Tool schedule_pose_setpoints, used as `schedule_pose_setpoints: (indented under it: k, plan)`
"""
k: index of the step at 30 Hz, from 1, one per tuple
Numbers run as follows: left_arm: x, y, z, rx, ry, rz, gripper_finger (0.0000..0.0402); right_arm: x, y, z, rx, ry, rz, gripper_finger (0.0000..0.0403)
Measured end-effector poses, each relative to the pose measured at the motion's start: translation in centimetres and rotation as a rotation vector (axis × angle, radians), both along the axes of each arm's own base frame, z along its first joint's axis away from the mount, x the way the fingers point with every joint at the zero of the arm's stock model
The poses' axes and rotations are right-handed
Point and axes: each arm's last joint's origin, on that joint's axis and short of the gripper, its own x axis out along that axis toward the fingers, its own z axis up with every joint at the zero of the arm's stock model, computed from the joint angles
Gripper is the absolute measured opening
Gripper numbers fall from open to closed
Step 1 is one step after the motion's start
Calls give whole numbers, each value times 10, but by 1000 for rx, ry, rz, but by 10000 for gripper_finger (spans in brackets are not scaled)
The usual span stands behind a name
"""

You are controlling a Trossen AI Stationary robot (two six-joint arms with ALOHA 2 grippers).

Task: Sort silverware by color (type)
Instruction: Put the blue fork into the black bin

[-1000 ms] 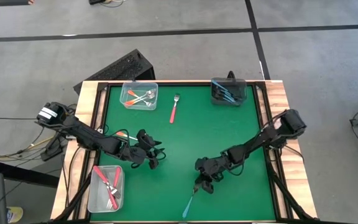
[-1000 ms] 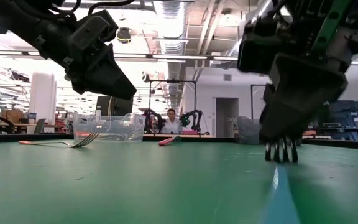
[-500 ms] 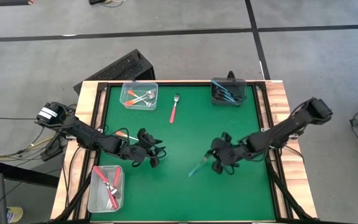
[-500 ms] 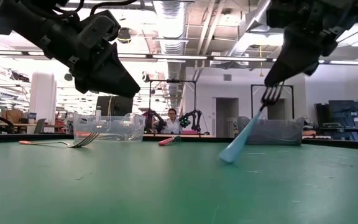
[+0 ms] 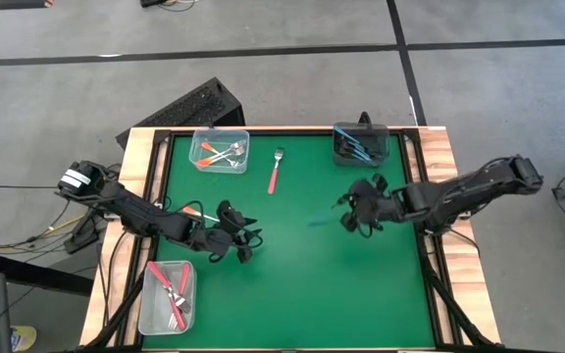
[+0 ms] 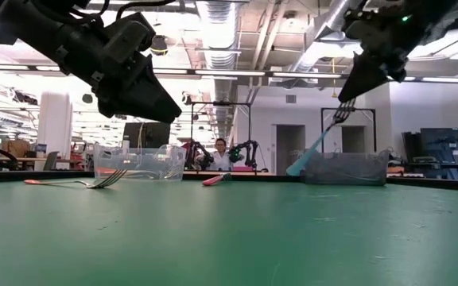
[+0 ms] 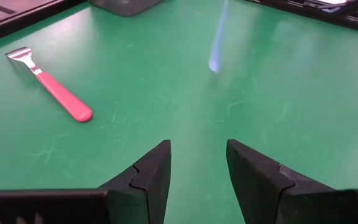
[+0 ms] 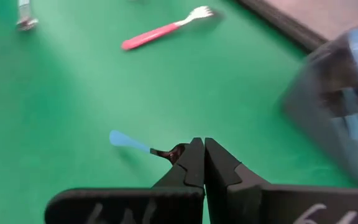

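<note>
Seen from above, a green counter point(image 5: 292, 284) carries two dark robot arms. The right claw point(image 5: 353, 213) hangs over the counter's right half, near a dark bin point(image 5: 361, 144) at the far edge, its fingers pressed together on the tine end of a light blue fork point(image 6: 318, 144), which dangles handle-down, clear of the surface. The left claw point(image 5: 242, 242) hovers over the left half, fingers spread and holding nothing. A red fork point(image 5: 276, 172) lies loose near the far middle. A clear bin point(image 5: 219, 151) at the far left holds orange-handled forks, and another bin point(image 5: 168, 297) at the near left holds red ones.
</note>
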Motion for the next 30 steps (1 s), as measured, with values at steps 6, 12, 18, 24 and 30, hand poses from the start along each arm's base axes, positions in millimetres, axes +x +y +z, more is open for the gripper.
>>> schedule_pose_setpoints:
  k: [6, 12, 18, 24, 30]
  plan:
    - [1, 5, 0, 1, 0, 22, 141, -10, -41, 11, -115, 23, -161, 11]
    - [1, 6, 0, 18, 9, 14, 141, -21, -83, 13, -172, 102, -313, 11]
    - [3, 11, 0, 24, 10, 35, 141, -25, -109, 19, -231, 94, -373, 11]
    - [4, 16, 0, 21, 12, 48, 141, -36, -119, 41, -333, -4, -391, 11]
    - [4, 16, 0, 22, 15, 51, 141, -60, -132, 44, -338, 64, -490, 11]
